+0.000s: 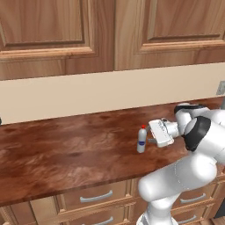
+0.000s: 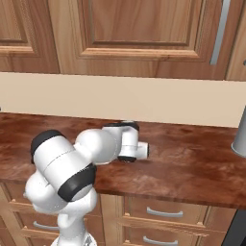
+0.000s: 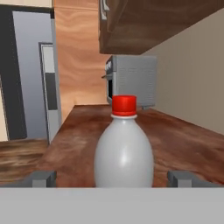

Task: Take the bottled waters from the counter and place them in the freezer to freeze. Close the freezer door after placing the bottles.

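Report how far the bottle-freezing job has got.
Done: nothing yet; the red-capped bottle stands upright on the counter. In hand: the gripper is open and level with that bottle, whose body sits between the fingertips in the hand view, not gripped. Left: grasp it, carry it to the grey refrigerator at the counter's far end, then the other bottle, then shut the freezer door.

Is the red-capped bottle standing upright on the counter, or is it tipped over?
Upright: the red-capped bottle stands on the counter with its cap on top.
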Robot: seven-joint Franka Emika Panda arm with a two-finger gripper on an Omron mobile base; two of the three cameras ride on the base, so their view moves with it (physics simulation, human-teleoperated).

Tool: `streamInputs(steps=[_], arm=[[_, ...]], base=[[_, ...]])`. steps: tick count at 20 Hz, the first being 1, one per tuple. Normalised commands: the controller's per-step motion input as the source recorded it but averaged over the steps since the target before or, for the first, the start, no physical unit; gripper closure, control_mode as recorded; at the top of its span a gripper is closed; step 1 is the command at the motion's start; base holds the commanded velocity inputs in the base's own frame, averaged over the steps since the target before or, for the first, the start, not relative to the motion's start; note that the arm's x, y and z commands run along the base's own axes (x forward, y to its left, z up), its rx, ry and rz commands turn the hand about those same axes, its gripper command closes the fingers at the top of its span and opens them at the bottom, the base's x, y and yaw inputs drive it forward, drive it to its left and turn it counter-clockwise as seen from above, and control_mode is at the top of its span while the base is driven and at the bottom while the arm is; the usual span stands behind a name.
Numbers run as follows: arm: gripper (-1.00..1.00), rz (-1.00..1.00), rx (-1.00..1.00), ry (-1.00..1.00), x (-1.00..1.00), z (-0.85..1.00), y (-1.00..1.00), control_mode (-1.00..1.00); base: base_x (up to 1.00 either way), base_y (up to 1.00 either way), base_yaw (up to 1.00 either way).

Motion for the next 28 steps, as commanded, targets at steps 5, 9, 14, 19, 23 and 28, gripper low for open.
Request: streamInputs(steps=[5, 9, 14, 19, 23, 28], arm=[[-1.0, 0.0, 0.03, 0.05, 0.03, -0.02, 0.11, -1.0], [-1.0, 0.0, 0.02, 0.09, 0.07, 0.0, 0.16, -1.0], [-1.0, 0.0, 0.01, 0.07, 0.01, -0.01, 0.18, -1.0], [1.0, 0.0, 0.0, 0.01, 0.0, -0.01, 0.05, -1.0], [1.0, 0.0, 0.0, 0.0, 0.0, 0.0, 0.0, -1.0], [1.0, -0.05, 0.02, -0.02, -0.42, 0.47, 0.05, -1.0]], base=[[0.0, 0.0, 0.0], [0.0, 0.0, 0.0], [0.0, 0.0, 0.0], [0.0, 0.0, 0.0], [0.0, 0.0, 0.0], [0.0, 0.0, 0.0]])
